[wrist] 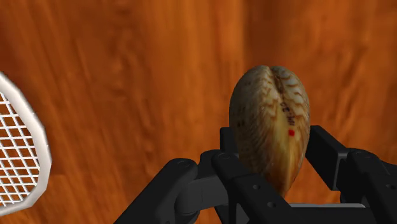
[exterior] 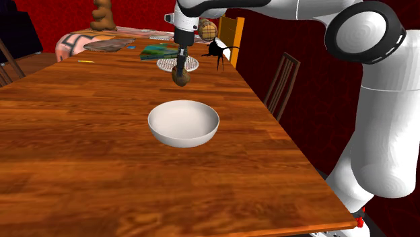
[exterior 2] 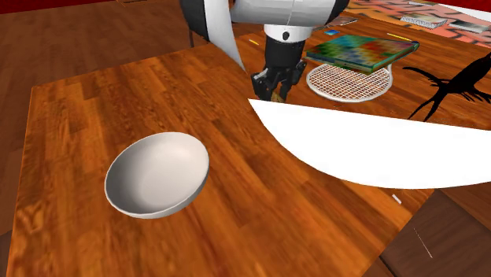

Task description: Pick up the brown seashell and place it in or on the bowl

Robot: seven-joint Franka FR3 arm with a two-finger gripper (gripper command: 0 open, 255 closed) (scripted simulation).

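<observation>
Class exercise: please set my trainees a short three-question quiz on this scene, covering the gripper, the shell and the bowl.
1. True or false: the brown seashell lies in the white bowl.
2. Pick one: the gripper is A) open, B) shut on nothing, C) shut on the brown seashell.
3. Fill the gap: the white bowl stands on a ____ table.
Key: 1 false; 2 C; 3 wooden.
</observation>
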